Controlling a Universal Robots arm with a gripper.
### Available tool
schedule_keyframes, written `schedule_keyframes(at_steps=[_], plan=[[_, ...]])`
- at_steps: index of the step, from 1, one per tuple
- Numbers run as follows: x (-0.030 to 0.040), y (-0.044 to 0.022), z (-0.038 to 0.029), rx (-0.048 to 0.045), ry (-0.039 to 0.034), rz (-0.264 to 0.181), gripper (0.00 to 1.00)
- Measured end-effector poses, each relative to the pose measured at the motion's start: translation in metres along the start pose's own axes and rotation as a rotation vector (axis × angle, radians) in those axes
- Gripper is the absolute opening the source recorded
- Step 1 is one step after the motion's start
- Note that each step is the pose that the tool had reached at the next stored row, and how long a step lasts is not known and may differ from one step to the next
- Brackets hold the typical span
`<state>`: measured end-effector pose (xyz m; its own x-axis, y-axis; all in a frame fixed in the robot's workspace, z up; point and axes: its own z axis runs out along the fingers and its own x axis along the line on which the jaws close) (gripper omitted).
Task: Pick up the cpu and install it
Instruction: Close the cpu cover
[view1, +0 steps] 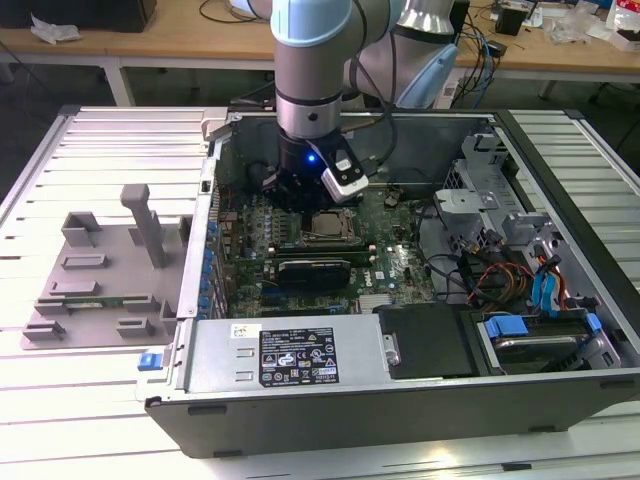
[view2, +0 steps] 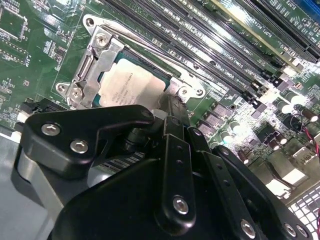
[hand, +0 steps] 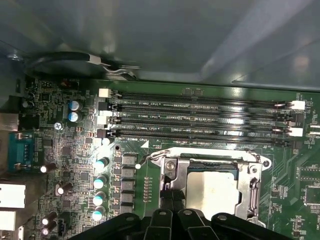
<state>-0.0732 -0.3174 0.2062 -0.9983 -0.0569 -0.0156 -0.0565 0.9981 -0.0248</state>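
One cpu (view2: 131, 82) lies flat inside the socket frame (view2: 97, 60) on the motherboard (hand: 65, 145), its silver top plate facing up in both wrist views. My tool (view2: 172, 107) hangs at the edge of the socket frame, just beside the cpu, closed up tight and holding nothing. Four long memory slots (hand: 200, 117) run alongside the socket frame. In the exterior view my arm (view1: 310, 90) reaches down into the open computer case (view1: 350, 410), right above the socket frame.

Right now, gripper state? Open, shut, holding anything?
Gripper: shut, holding nothing. It is down at the edge of the cpu, which lies inside the socket frame.
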Motion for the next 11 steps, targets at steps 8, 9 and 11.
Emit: schedule_keyframes(at_steps=[8,9,11], plan=[[-0.0005,-0.0001,0.0015,-0.0002,0.0003,0.0,0.11],[-0.0014,-0.0002,0.0015,-0.0003,0.0001,0.0,0.11],[-0.0018,-0.0002,0.0015,-0.0002,-0.0002,0.0,0.11]])
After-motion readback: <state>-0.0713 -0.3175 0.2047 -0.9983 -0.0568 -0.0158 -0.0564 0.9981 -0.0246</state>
